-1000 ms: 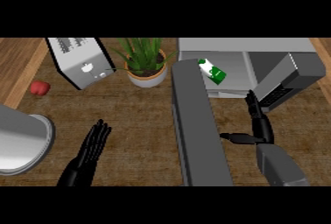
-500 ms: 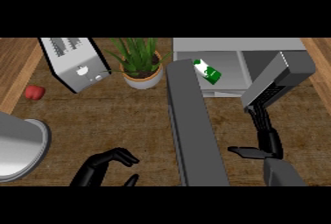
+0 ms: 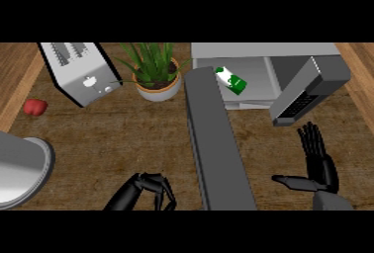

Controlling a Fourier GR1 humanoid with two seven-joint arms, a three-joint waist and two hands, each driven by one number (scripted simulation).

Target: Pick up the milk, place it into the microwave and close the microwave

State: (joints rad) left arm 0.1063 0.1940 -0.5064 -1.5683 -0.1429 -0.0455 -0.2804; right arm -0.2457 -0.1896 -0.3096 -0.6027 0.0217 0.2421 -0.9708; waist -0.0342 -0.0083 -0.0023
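**Milk in the microwave, door still open**

My right hand (image 3: 319,165) stands at the lower right of the frame, fingers straight and pointing up, thumb stuck out to the left. It holds nothing and touches nothing. It sits just below the grey panel with the keypad (image 3: 305,94), which leans outward at the right of the microwave (image 3: 263,52). I judge it is placed there because it has finished with the carton and is free for the next move.

My left hand (image 3: 150,190) is at the bottom edge, left of centre, fingers curled in and empty. It hangs beside the microwave door (image 3: 217,148), a long grey slab running from the oven's left corner down to the bottom of the frame. I take that as a likely spot to start pushing the door shut.

The milk (image 3: 231,81), a white and green carton, lies tilted inside the open cavity, near its left side, close to the door's hinge end. So the placing looks done, and closing is what remains. The carton seems far enough in to clear the door, though I cannot be sure from above.

Further out on the brown surface (image 3: 124,133): a potted plant (image 3: 155,74), a toaster (image 3: 79,71) at the upper left, a red apple (image 3: 35,106), and a grey round vessel (image 3: 18,170) at the left edge.
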